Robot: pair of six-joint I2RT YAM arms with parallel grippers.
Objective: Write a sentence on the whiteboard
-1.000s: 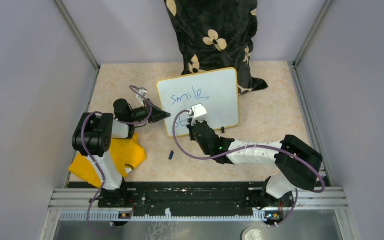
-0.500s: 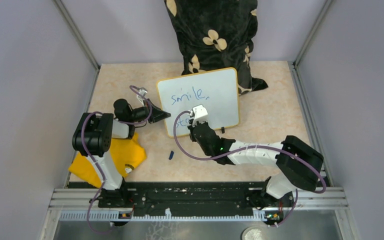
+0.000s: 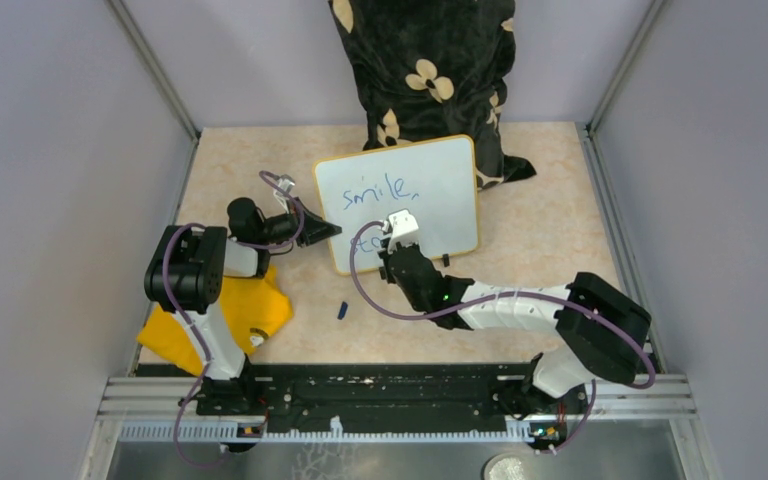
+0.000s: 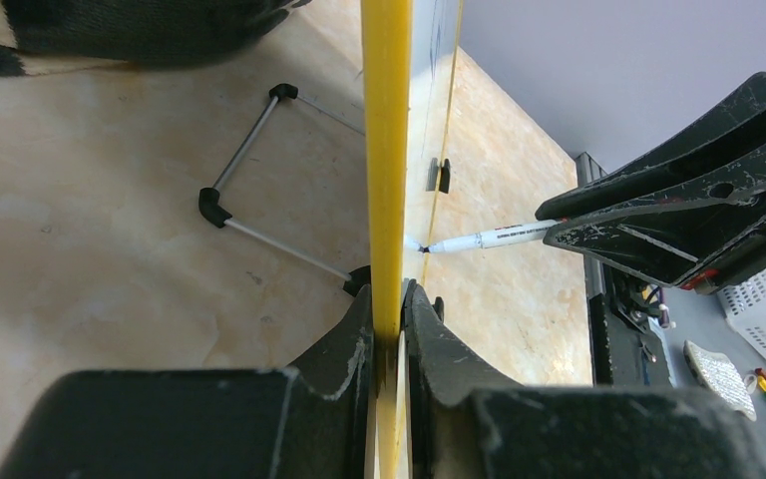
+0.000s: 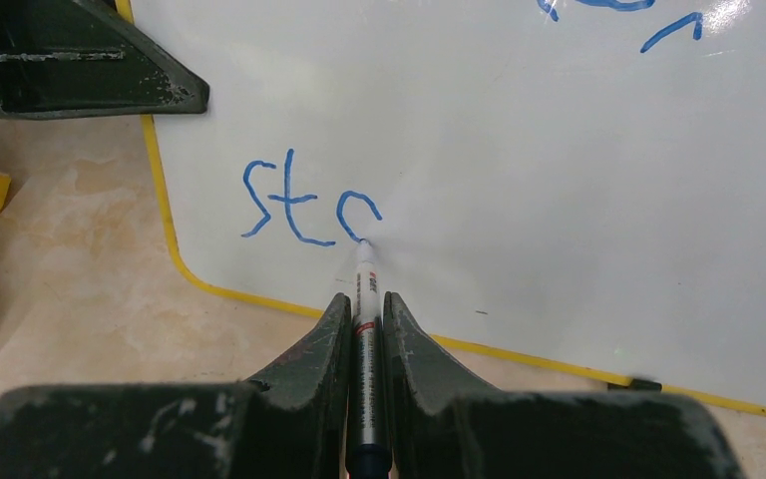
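Observation:
The whiteboard (image 3: 440, 190) with its yellow rim stands tilted at the table's middle. Blue writing (image 3: 378, 189) reads "smile," on the upper line; below it the right wrist view shows "st" and part of a third letter (image 5: 299, 210). My left gripper (image 3: 328, 232) is shut on the board's left edge, seen edge-on as a yellow strip (image 4: 387, 150) between its jaws. My right gripper (image 5: 364, 311) is shut on a white marker (image 5: 367, 299), its blue tip touching the board at the open letter's bottom. The marker also shows in the left wrist view (image 4: 489, 239).
A black floral cloth (image 3: 425, 70) hangs behind the board. A yellow cloth (image 3: 250, 310) lies by the left arm's base. A small blue cap (image 3: 342, 310) lies on the table in front of the board. The board's wire stand (image 4: 249, 215) rests behind it.
My right gripper has shifted slightly right and down along the second line, and a partial third letter has appeared after "st". The left gripper and board have not moved.

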